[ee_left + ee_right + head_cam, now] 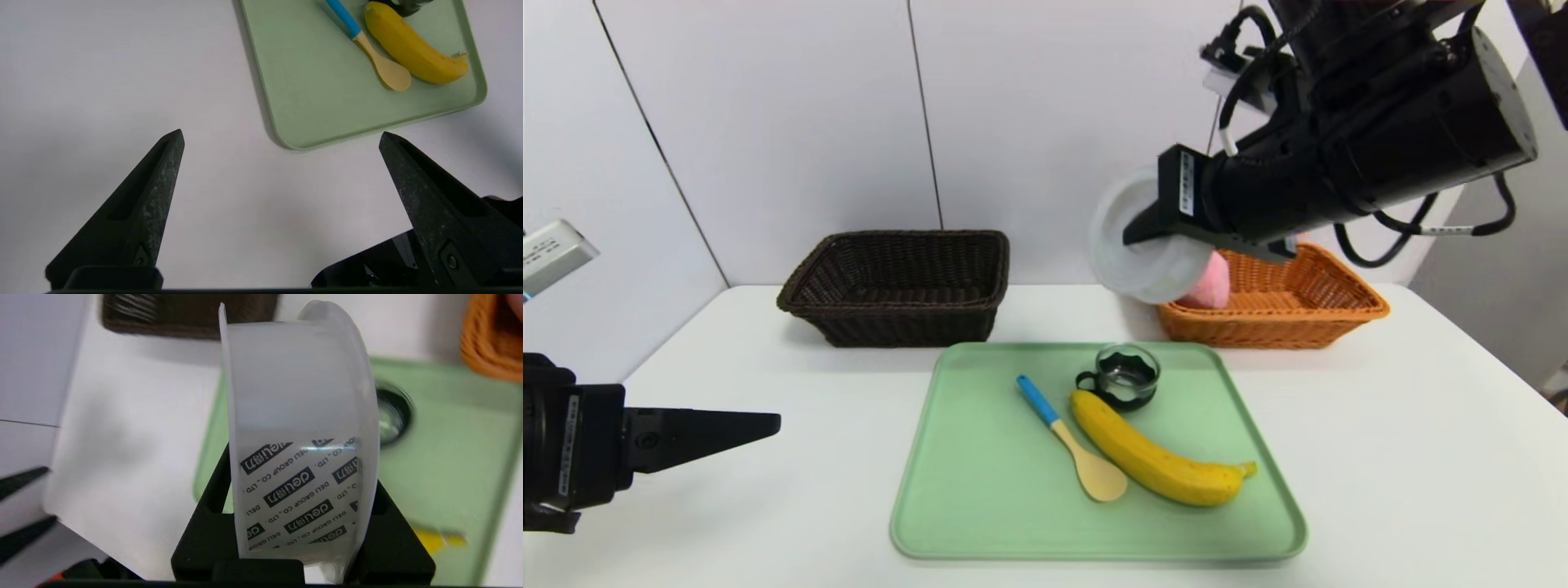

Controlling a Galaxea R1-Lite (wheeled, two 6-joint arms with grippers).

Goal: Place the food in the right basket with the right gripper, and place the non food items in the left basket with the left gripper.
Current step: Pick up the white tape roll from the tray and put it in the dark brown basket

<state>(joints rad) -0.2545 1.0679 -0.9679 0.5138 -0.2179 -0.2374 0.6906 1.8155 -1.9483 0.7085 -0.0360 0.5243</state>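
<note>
Your right gripper (pixel 1147 237) clamps the tape roll (pixel 1143 245) above the tray (pixel 980 490), partly hiding the peach (pixel 1213 282); your left gripper (pixel 282 136) gapes beside the tray.

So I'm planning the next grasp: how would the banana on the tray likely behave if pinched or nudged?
The banana is long and curved, lying on its side on the green tray, so a nudge would probably swivel it rather than roll it. Its skin looks smooth, so pointed jaws might slip; gripping mid-length seems safest. It lies close against the spoon and the glass cup, so pushing it could disturb both.
</note>
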